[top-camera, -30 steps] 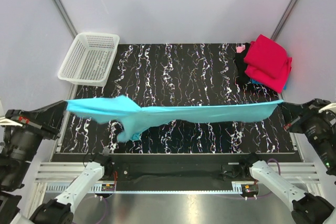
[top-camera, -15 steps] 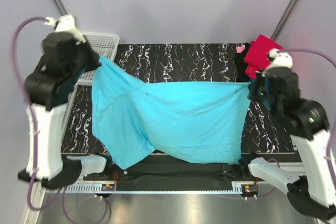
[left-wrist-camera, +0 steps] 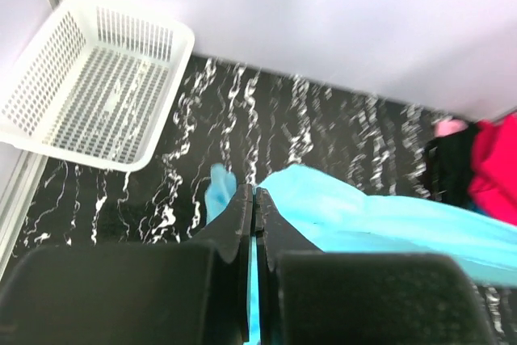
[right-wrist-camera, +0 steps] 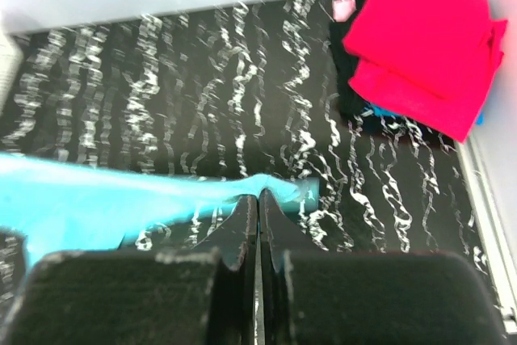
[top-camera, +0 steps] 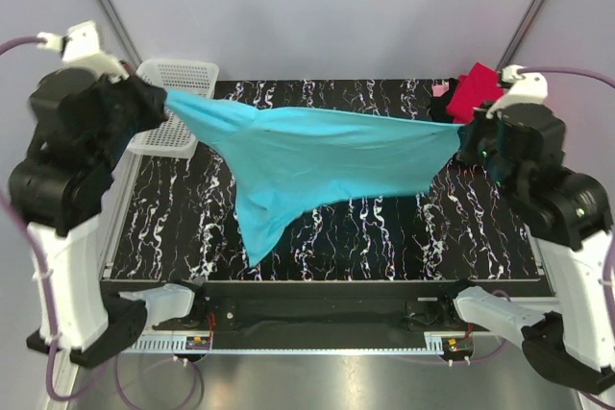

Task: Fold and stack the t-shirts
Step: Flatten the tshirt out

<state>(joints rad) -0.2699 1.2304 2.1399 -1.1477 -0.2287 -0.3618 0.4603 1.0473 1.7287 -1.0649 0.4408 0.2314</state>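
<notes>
top view high behind the table [top-camera: 384, 237], looking down on all of it, left wrist view facing its far left corner, right wrist its far right, both sharing its far half

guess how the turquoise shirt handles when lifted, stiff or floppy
Probably very floppy: the turquoise shirt, pinched at both ends by the left fingers and right fingers, sags into a hanging point between them. Likely light, since small pinches carry it. It may bunch when lowered onto the table.
</notes>
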